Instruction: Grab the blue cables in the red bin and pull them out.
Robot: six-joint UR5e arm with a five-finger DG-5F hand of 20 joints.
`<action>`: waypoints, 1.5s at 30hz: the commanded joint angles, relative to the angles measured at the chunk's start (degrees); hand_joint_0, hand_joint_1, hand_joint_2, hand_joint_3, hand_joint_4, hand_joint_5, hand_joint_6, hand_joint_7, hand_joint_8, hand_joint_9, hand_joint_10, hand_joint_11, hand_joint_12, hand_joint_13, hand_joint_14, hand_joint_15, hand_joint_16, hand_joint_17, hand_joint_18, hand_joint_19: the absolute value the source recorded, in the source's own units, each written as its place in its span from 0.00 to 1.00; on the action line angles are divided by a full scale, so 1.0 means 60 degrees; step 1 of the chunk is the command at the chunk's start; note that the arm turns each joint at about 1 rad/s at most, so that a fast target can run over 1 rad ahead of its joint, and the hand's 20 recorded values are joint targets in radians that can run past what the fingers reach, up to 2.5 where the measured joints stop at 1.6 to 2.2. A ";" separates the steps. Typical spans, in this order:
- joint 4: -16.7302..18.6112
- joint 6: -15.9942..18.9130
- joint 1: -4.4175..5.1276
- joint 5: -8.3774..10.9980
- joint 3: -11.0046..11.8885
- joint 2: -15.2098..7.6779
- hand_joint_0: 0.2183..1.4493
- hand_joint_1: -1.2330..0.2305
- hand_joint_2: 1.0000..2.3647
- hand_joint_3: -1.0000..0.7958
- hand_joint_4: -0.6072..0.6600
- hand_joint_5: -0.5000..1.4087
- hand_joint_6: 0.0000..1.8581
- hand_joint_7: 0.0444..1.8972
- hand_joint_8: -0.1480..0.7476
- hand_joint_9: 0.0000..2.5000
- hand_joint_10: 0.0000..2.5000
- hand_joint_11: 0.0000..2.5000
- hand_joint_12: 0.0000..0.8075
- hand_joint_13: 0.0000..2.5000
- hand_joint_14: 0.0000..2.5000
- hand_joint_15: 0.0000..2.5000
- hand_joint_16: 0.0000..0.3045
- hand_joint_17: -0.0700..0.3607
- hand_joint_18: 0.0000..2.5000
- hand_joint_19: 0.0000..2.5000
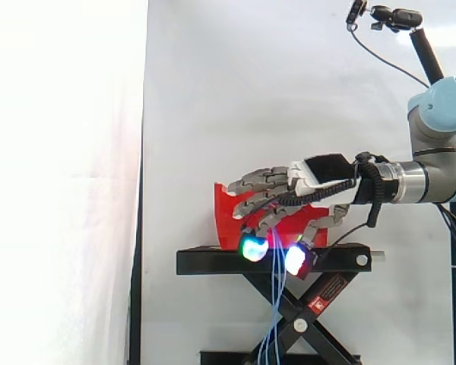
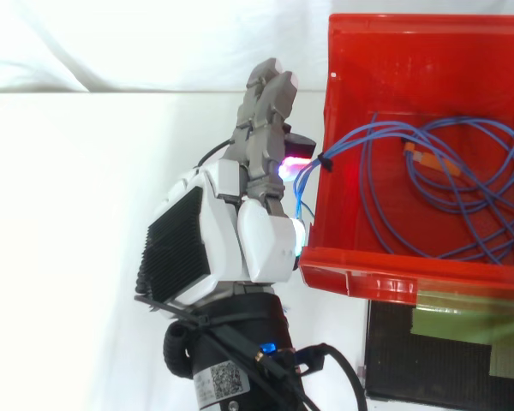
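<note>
The robot hand (image 1: 319,171) hangs beside the red bin's (image 2: 411,51) wall, fingers curled down. It is open around the blue cables (image 1: 277,296), which spill over the rim and dangle past the black stand (image 1: 213,262). Most of the tangle lies inside the bin. A firm pinch and a steady draw away from the bin should free it. One bin; perhaps four strands, hard to separate.

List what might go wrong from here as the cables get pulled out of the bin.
1. Most of the blue cables lie looped in the red bin. The loops may tangle and drag the bin along the black stand.
2. The bundle crosses the bin's wall at a black tie, which may snag on the rim.
3. The hand has to pinch thin strands, and they could slip out.
</note>
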 commanded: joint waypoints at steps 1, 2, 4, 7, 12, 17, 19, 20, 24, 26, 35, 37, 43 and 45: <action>0.0031 -0.0030 0.0000 -0.0012 0.0005 -0.0003 0.44 0.16 0.00 0.00 0.62 0.63 0.07 0.32 0.47 0.20 0.01 0.14 0.44 0.10 0.00 0.06 0.17 0.44 0.08 0.15; 0.0031 -0.0030 0.0000 -0.0012 0.0005 0.0012 0.44 0.16 0.00 0.00 0.62 0.63 0.08 0.32 0.47 0.20 0.00 0.13 0.44 0.10 0.00 0.06 0.17 0.44 0.08 0.15; 0.0031 -0.0030 0.0000 -0.0027 -0.0010 -0.0003 0.45 0.16 0.00 0.00 0.62 0.63 0.09 0.31 0.47 0.20 0.00 0.13 0.44 0.10 0.00 0.06 0.17 0.44 0.08 0.15; 0.0046 -0.0059 0.0000 -0.0027 0.0005 -0.0003 0.45 0.16 0.00 0.00 0.62 0.63 0.10 0.31 0.47 0.20 0.00 0.13 0.44 0.10 0.00 0.06 0.17 0.44 0.08 0.15; 0.0046 -0.0059 0.0000 -0.0027 -0.0010 -0.0003 0.45 0.16 0.00 0.00 0.62 0.63 0.11 0.31 0.47 0.20 0.00 0.13 0.44 0.11 0.00 0.06 0.17 0.44 0.08 0.15; 0.0046 -0.0059 0.0000 -0.0027 -0.0010 -0.0003 0.45 0.16 0.00 0.00 0.61 0.64 0.13 0.30 0.47 0.20 0.00 0.13 0.44 0.11 0.00 0.06 0.17 0.44 0.09 0.15; 0.0046 -0.0059 0.0000 -0.0027 -0.0010 -0.0003 0.45 0.16 0.00 0.00 0.62 0.64 0.13 0.30 0.47 0.20 0.01 0.13 0.44 0.11 0.00 0.06 0.17 0.44 0.08 0.15; 0.0060 -0.0059 0.0000 -0.0027 -0.0010 -0.0003 0.45 0.16 0.00 0.00 0.62 0.64 0.12 0.30 0.47 0.20 0.00 0.14 0.44 0.11 0.00 0.06 0.17 0.44 0.08 0.15; 0.0060 -0.0059 0.0000 -0.0027 -0.0010 -0.0003 0.45 0.16 0.00 0.00 0.62 0.64 0.12 0.31 0.47 0.21 0.00 0.14 0.44 0.11 0.00 0.06 0.17 0.44 0.09 0.15; 0.0060 -0.0059 0.0000 -0.0027 -0.0010 -0.0003 0.45 0.16 0.00 0.00 0.62 0.64 0.12 0.31 0.47 0.21 0.00 0.13 0.44 0.11 0.00 0.06 0.17 0.44 0.09 0.15; 0.0060 -0.0059 0.0000 -0.0027 -0.0024 -0.0003 0.45 0.16 0.00 0.00 0.62 0.64 0.12 0.30 0.47 0.21 0.00 0.14 0.44 0.11 0.00 0.06 0.17 0.44 0.09 0.15; 0.0060 -0.0059 0.0015 -0.0027 -0.0054 -0.0003 0.45 0.16 0.00 0.00 0.62 0.64 0.12 0.31 0.47 0.21 0.00 0.14 0.44 0.11 0.00 0.06 0.17 0.44 0.09 0.15; 0.0060 -0.0059 0.0015 0.0003 -0.0098 -0.0003 0.45 0.16 0.00 0.00 0.61 0.64 0.12 0.31 0.47 0.21 0.00 0.13 0.44 0.11 0.00 0.06 0.17 0.44 0.09 0.15; 0.0119 -0.0044 0.0015 0.0017 -0.0200 -0.0003 0.45 0.16 0.00 0.00 0.62 0.64 0.12 0.31 0.47 0.21 0.00 0.14 0.44 0.11 0.00 0.06 0.17 0.44 0.09 0.15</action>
